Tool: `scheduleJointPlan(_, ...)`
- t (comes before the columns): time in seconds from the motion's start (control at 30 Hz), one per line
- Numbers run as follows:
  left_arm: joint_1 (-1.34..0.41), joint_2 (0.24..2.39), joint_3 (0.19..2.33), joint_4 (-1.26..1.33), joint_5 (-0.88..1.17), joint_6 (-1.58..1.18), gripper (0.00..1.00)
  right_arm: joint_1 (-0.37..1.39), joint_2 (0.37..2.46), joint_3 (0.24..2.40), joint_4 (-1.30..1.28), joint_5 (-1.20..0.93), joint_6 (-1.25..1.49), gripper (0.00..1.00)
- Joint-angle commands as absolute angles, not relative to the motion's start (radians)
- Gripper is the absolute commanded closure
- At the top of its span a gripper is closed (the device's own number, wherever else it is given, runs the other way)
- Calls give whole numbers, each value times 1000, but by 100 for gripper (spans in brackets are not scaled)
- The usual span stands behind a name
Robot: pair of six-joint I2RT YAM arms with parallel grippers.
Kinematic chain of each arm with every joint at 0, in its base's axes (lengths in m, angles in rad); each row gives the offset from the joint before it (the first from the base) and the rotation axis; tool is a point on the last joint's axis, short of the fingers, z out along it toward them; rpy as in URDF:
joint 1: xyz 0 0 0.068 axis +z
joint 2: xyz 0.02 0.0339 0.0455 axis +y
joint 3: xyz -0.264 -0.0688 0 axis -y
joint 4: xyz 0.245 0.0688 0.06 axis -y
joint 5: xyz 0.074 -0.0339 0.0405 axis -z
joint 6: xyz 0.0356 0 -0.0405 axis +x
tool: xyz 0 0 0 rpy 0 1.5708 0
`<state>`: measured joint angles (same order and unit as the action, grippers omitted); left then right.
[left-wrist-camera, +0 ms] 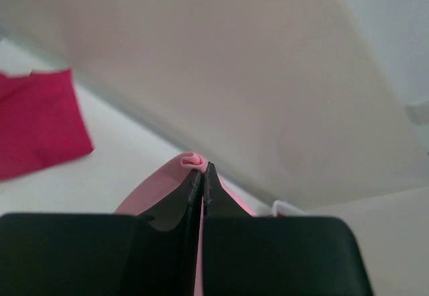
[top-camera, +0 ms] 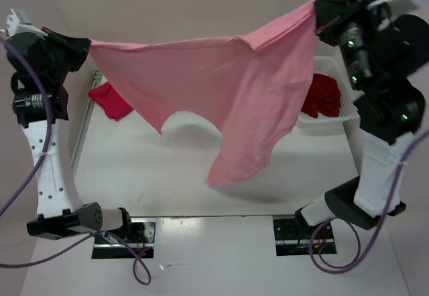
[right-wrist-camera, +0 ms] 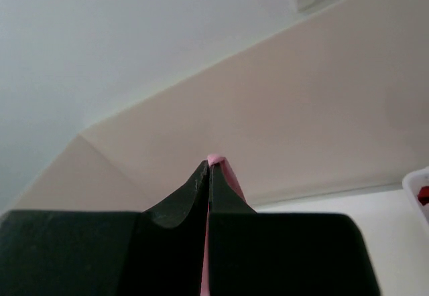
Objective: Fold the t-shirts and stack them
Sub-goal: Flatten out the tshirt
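While my left hand (top-camera: 85, 45) and right hand (top-camera: 318, 11) each pinch its top edge, the salmon shirt (top-camera: 221, 85) hangs stretched left-to-right between them, above the desk (top-camera: 154, 175).

From above and behind we overlook the whole bench (top-camera: 167, 182); wrist views hug their fingers (left-wrist-camera: 175, 202), sharing the salmon shirt (top-camera: 221, 88).

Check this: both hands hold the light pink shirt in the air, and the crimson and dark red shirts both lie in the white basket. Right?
No. Only the dark red shirt lies in the white basket; the crimson shirt lies on the table at the left, as the top external view shows. The rest is right.
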<state>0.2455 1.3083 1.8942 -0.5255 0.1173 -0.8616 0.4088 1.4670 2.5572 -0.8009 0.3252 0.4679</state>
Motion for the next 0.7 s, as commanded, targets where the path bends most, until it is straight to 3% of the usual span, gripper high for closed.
scheduleJointPlan(0.0, 249, 1370, 1764, -497, 100, -838, 100, 305, 1647, 2493, -762, 169, 419, 100)
scheduleJointPlan(0.1, 235, 1425, 1686, -471, 87, -838, 100, 233, 1765, 2456, -748, 60, 431, 99)
scheduleJointPlan(0.3, 215, 1615, 1687, -430, 109, -847, 100, 175, 1994, 2626, -778, -15, 462, 99)
scheduleJointPlan(0.67, 215, 1707, 2032, -472, 118, -865, 100, 135, 1893, 2793, -657, -40, 535, 99)
